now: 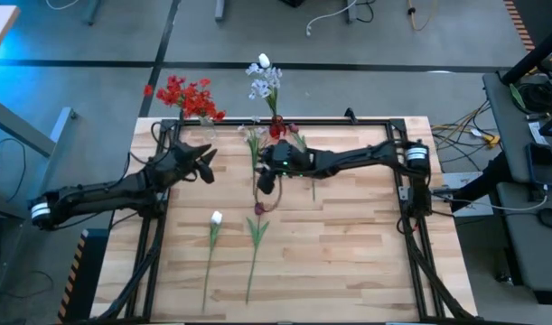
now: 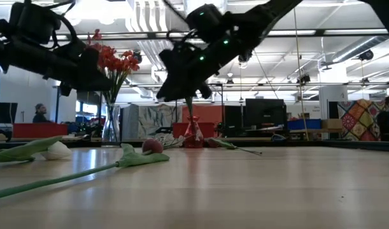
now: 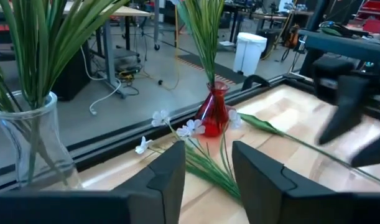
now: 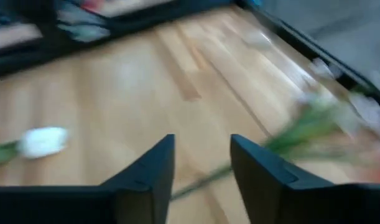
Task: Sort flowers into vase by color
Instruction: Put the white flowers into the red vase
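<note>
Bright red flowers (image 1: pixel 189 94) stand in a clear vase (image 2: pixel 110 125) at the table's far left. White and pale-blue sprays (image 1: pixel 265 79) stand in a small red vase (image 3: pixel 214 112) at the far middle. A white spray (image 3: pixel 177 130) and a green stem (image 1: pixel 303 144) lie near the red vase. A white bud (image 1: pixel 216 218) and a dark red tulip (image 1: pixel 258 208) lie mid-table, stems toward the near edge. My left gripper (image 1: pixel 208 166) hovers open just in front of the clear vase. My right gripper (image 1: pixel 266 183) hangs open above the table (image 1: pixel 348 244), just beyond the tulip.
A black frame (image 1: pixel 411 208) edges the wooden table. The table's right third holds no flowers. Both arms reach in over the far half, their grippers close together. Desks, monitors and a seated person (image 2: pixel 39 113) show in the room behind.
</note>
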Controlling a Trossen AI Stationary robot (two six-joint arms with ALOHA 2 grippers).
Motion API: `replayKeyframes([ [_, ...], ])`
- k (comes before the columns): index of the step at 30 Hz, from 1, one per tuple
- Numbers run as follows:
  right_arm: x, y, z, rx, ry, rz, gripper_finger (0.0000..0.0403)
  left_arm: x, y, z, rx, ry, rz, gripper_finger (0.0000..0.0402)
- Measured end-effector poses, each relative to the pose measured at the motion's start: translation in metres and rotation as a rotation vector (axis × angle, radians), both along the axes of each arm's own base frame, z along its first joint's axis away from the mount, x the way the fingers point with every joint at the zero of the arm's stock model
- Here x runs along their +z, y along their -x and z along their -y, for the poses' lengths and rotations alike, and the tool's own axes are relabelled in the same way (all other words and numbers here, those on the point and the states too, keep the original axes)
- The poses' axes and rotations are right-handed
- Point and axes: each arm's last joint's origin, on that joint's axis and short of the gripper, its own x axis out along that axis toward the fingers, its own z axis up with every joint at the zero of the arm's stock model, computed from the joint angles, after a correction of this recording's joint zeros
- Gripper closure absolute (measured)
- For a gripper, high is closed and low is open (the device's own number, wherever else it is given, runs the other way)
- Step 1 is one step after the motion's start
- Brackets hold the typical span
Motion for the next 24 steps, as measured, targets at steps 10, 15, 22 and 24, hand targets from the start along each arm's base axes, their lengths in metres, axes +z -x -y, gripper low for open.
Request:
replayKeyframes([
  [10,-0.031,-0.033,0.035,-0.291,-0.213,-0.117,0.0202,-0.007,0.006,0.003,-0.003,-0.048,0.077,0.0325],
  [15,-0.054,-0.037,0.048,-0.376,-0.286,-0.166,0.0202,-0.015,0.008,0.004,-0.004,-0.048,0.078,0.0327],
  [22,-0.075,-0.052,0.052,-0.404,-0.327,-0.169,0.0202,-0.019,0.01,0.004,-0.003,-0.04,0.077,0.0327],
  [24,-0.08,-0.057,0.053,-0.409,-0.325,-0.185,0.0202,-0.019,0.01,0.004,-0.003,-0.039,0.076,0.0327],
])
